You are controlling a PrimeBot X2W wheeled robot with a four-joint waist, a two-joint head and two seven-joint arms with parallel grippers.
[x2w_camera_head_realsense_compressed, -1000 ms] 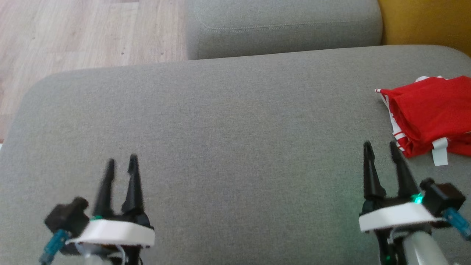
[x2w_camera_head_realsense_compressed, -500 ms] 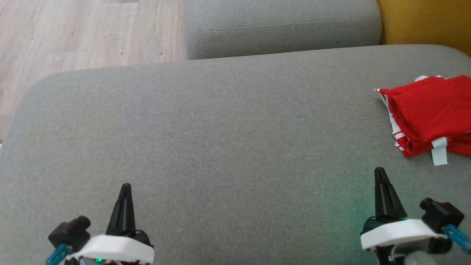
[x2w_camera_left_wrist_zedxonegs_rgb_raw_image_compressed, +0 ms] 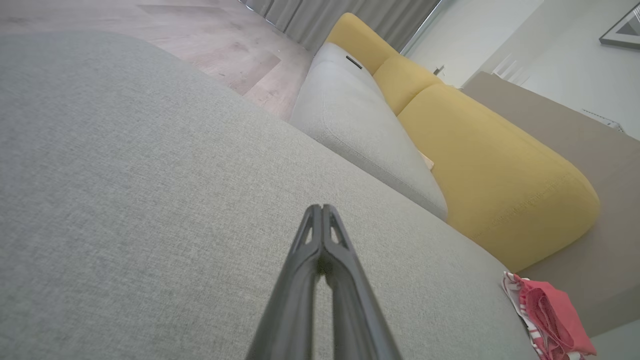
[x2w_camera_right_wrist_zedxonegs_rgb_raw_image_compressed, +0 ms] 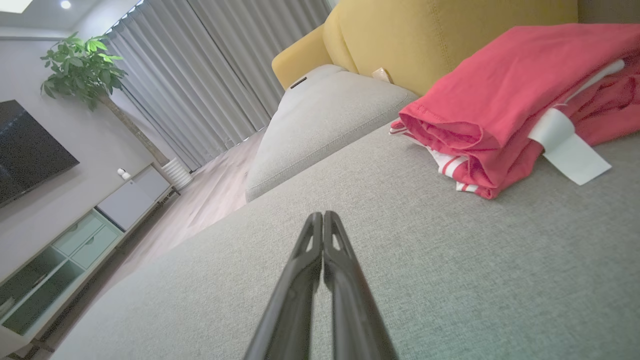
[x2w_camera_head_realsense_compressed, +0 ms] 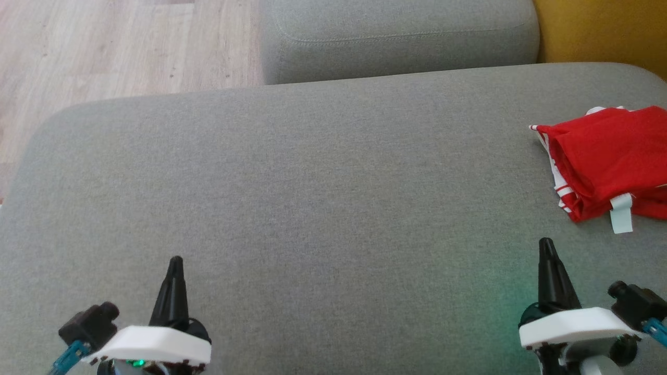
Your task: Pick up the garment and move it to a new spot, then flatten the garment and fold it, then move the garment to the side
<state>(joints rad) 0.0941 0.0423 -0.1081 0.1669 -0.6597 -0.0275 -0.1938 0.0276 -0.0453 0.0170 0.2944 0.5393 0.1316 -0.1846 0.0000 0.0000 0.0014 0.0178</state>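
Lower left, the left gripper (x2w_camera_head_realsense_compressed: pixel 175 260), and lower right, the right gripper (x2w_camera_head_realsense_compressed: pixel 545 242): fingers pinched together, empty, above the grey woven sofa cushion (x2w_camera_head_realsense_compressed: pixel 312 182), perhaps clear of it. The folded red, white-striped garment (x2w_camera_head_realsense_compressed: pixel 609 156) lies at the right edge.

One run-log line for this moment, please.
garment: folded, on cushion, right side | left gripper: shut, empty | right gripper: shut, empty

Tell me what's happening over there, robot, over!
Left gripper shut, empty. Right gripper shut, empty. Red garment folded, lying at right of grey cushion, apart from both. Nothing in the way.
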